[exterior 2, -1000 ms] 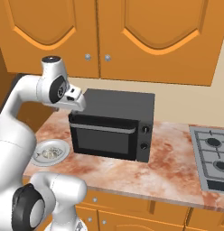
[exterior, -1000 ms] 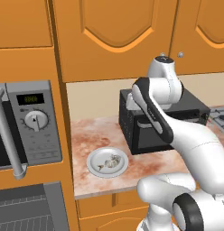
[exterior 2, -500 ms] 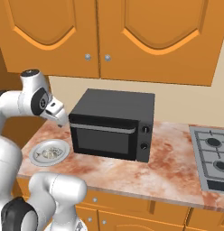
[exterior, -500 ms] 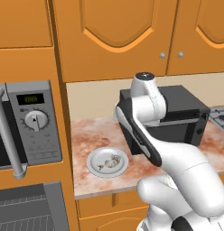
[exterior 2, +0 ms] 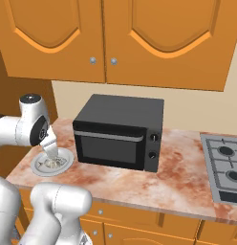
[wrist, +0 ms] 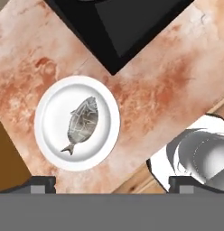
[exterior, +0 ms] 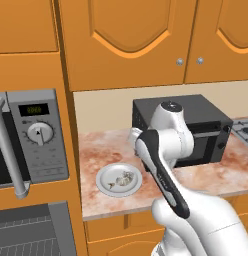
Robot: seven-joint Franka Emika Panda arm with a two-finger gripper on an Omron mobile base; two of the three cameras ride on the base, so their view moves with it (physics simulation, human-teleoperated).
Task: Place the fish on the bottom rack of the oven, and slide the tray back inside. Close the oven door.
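One fish [wrist: 82, 124] is lying on the white plate [wrist: 50, 108] on the marbled bench [wrist: 168, 85]; the black countertop box [wrist: 127, 22] is standing just beside the plate. Two gripper [wrist: 111, 184] fingertips [wrist: 39, 184] are sitting wide apart, hovering above the plate; the grey microwave [exterior: 31, 140] is sitting off to the left.

Round white plate [wrist: 46, 122] on marbled counter [exterior 2: 139, 179] – just left of black countertop box [exterior 2: 119, 131]. Stovetop [exterior 2: 225, 167] right of box – grey microwave [exterior: 33, 137] far left.

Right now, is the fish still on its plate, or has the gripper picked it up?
On the plate. The fish lies flat in the round white plate on the counter, and the gripper, with fingertips wide apart, is above it and not touching.
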